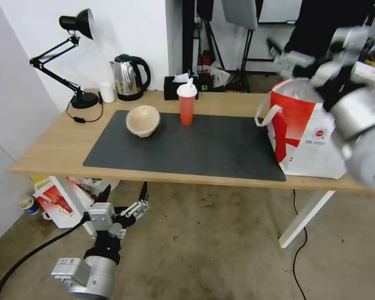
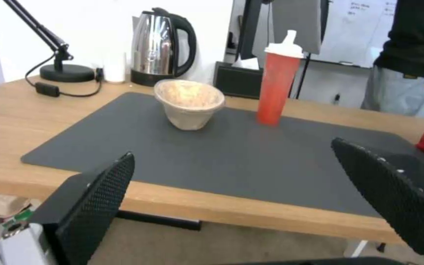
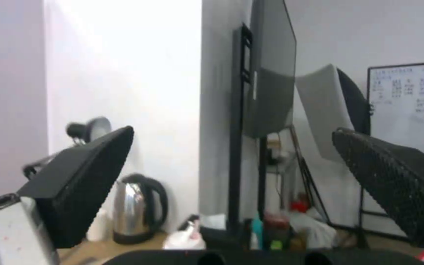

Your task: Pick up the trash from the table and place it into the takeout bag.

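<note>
head and left wrist views show takeout bag (image 1: 308,133); both end effectors gape empty.

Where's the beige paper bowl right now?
In the head view, the beige paper bowl sits at the dark mat's far-left corner, left of the red cup, before the kettle.

Back left corner of the desk you've got a black swing-arm lamp (image 1: 73,50), its cord (image 1: 85,116) looping forward across the wood. Just right of the lamp base sits a small white cup (image 1: 107,92), then a shiny steel kettle (image 1: 129,77) with a black handle. A black tissue box (image 1: 180,87) is further along the back edge, tissue poking out. Down on the floor at the left there's a red-and-white carton (image 1: 58,202) and a little tub (image 1: 28,205). A black cable (image 1: 298,246) trails over the concrete floor on the right.
</note>
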You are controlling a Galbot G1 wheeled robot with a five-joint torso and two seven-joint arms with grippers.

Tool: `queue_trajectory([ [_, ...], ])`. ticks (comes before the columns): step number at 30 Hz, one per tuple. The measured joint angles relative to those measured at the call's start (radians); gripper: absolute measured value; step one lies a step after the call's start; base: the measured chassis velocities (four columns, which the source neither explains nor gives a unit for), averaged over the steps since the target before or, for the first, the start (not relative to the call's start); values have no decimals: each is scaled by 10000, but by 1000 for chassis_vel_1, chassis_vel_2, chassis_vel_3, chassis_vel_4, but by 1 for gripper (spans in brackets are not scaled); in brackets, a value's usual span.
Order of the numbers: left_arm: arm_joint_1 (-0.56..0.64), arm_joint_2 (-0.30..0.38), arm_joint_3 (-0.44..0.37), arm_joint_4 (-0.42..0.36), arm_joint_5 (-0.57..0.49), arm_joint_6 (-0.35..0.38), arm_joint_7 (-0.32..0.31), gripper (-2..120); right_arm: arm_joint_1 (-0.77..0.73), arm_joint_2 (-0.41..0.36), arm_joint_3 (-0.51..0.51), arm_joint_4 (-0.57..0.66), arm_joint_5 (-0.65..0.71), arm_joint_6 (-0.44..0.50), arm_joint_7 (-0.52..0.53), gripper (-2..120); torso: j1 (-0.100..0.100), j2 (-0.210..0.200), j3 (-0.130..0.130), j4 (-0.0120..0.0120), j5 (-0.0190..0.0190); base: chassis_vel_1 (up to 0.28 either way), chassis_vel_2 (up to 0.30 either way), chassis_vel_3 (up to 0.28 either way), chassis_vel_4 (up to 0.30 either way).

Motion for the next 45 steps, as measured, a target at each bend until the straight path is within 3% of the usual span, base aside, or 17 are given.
queue_trajectory([
  [6, 4, -55, 11, 37, 49, -146, 4, 100, -1160, 839, -224, 329, -1879, 880, 55, 100, 0, 0, 1, 0, 0, 0, 0, 0, 0],
  [13, 31, 22, -108, -6, -5, -183, -11, 100, -3739, 1649, -237, 1012, -4208, 2095, 105, 100, 0, 1, 0, -4, 0, 0, 0, 0, 0],
  [26, 35, 39, -86, 6, -18, -160, 77, 100, -7042, 2736, -475, 1069, -7783, 2547, 1232, 100, 0, 2, 0, -3, 1, 0, 0, 0, 0],
  [32, 26, 58, -111, 25, -25, -138, 146, 100, -8634, 2993, -972, 1068, -8347, 2050, 2604, 100, 0, 2, -1, -4, 1, 0, 0, 0, 0],
  [45, 14, 34, -121, -2, -32, -96, 229, 100, -9498, 2849, -1476, 1068, -7700, 688, 4262, 100, 1, 2, 0, -2, 2, 0, 0, 0, 0],
])
